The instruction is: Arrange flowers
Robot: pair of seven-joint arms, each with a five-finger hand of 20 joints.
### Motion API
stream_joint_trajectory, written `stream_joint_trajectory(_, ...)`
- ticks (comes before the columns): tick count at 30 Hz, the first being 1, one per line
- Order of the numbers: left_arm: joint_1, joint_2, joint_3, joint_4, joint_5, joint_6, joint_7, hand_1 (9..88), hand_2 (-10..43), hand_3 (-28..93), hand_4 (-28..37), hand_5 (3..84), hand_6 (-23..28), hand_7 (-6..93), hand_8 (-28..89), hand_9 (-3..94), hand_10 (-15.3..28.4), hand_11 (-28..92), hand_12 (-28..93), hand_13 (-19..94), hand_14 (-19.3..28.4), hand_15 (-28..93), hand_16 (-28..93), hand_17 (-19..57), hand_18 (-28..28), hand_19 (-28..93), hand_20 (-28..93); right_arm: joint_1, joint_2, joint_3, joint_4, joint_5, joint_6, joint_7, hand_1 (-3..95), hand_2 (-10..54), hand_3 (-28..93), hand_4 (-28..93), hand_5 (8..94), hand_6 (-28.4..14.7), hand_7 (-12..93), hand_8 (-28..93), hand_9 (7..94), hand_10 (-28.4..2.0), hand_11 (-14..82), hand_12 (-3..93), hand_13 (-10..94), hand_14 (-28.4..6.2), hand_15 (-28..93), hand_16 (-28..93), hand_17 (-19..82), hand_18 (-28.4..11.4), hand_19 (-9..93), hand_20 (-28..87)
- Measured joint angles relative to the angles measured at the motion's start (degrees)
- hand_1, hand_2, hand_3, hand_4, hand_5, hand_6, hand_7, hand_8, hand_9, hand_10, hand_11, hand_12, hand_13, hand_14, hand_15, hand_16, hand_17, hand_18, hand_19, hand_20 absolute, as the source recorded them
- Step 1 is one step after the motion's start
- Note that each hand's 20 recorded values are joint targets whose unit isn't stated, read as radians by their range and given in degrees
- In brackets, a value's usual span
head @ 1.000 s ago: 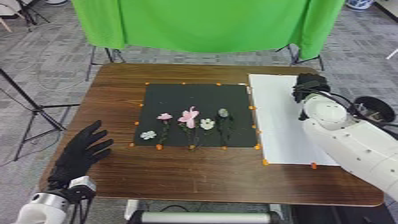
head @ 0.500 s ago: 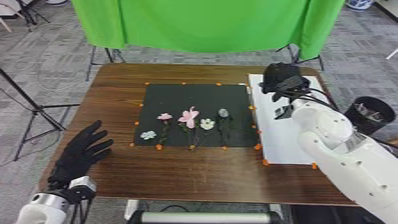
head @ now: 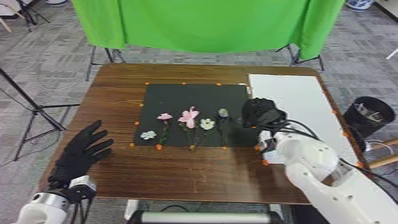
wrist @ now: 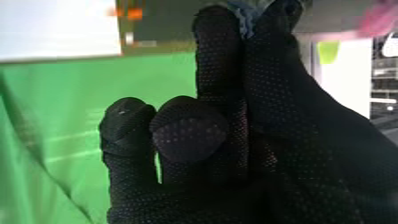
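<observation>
At one table (head: 178, 172), five flowers (head: 188, 118), left hand (head: 78, 155) and right hand (head: 260, 113), only the left fingers (wrist: 219, 60) released

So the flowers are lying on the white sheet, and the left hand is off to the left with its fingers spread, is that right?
Not quite. The head view shows the flowers lying on the dark mat, left of the white sheet. The left hand is indeed off to the left, fingers spread.
</observation>
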Motion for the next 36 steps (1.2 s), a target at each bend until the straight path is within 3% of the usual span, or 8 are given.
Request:
stream_joint_trajectory(9,-0.6,-0.08,0.0,0.26,0.27,-0.59,-0.68,26.0,-0.6,70,-24.0,23.2,2.1,22.4,-12,22.9,11.9,20,16,21,16.4,31,1,-9.3,22.4,44,9,0.0,-0.2,-2.7,1.1,-4.4,4.6,0.5,46.7,-9.5,84,-28,76.0,5.7,36,-3,92.7,-2.9,6.0,31.6,78,-2.8,76,25,38,-20.2,93,46)
stream_joint_trajectory(13,-0.9,-0.11,0.0,0.38,0.42,-0.87,-0.99,26.0,-0.6,70,-24.0,23.2,2.1,22.4,-12,22.9,12.0,20,16,21,16.4,31,1,-9.3,22.4,44,9,0.0,-0.5,-2.9,1.2,-4.3,4.3,0.9,42.3,-9.5,82,-28,70.9,4.7,37,-4,87.6,-3.9,9.8,28.5,75,-2.9,77,25,36,-20.0,92,47)
stream_joint_trajectory(18,-0.9,-0.13,-0.06,0.42,0.52,-1.04,-1.1,26.0,-0.6,70,-24.0,23.3,2.1,22.4,-12,22.9,12.0,20,16,21,16.4,31,1,-9.3,22.4,44,9,-0.2,-0.8,-2.0,1.1,-4.2,0.9,0.7,33.3,-9.5,85,-28,64.3,4.0,33,-9,75.7,-6.5,19.1,17.1,71,-3.3,78,24,33,-20.2,91,49)
stream_joint_trajectory(21,-0.9,-0.14,-0.09,0.44,0.53,-1.14,-1.12,25.9,-0.7,70,-24.0,23.3,2.1,22.3,-12,22.9,12.0,19,16,21,16.4,31,1,-9.3,22.4,44,9,-0.3,-0.9,-1.6,1.1,-4.2,-0.8,0.7,29.0,-9.5,85,-28,60.5,3.1,31,-17,71.1,-6.9,19.4,16.1,70,-3.7,79,24,33,-20.6,90,50)
stream_joint_trajectory(28,-0.9,-0.14,-0.12,0.47,0.54,-1.22,-1.11,26.0,-0.7,70,-23.9,23.2,2.1,22.4,-12,22.9,12.0,20,16,21,16.4,31,1,-9.3,22.4,44,9,-1.1,-1.2,-0.3,1.0,-4.1,-2.1,-0.2,22.4,-9.5,80,-28,54.1,-0.1,29,-16,63.4,-8.7,19.0,16.2,66,-5.2,79,23,30,-21.5,89,50)
stream_joint_trajectory(36,-0.8,-0.12,-0.18,0.47,0.54,-1.24,-1.03,26.0,-0.7,70,-24.0,23.2,2.1,22.3,-12,22.9,12.0,19,16,21,16.5,31,1,-9.4,22.4,44,9,-2.9,-2.3,4.9,-1.5,0.0,-8.7,-1.6,27.3,-9.5,62,-28,47.9,-3.5,25,-13,55.6,-11.4,17.2,16.4,61,-7.4,79,21,28,-22.3,87,52)
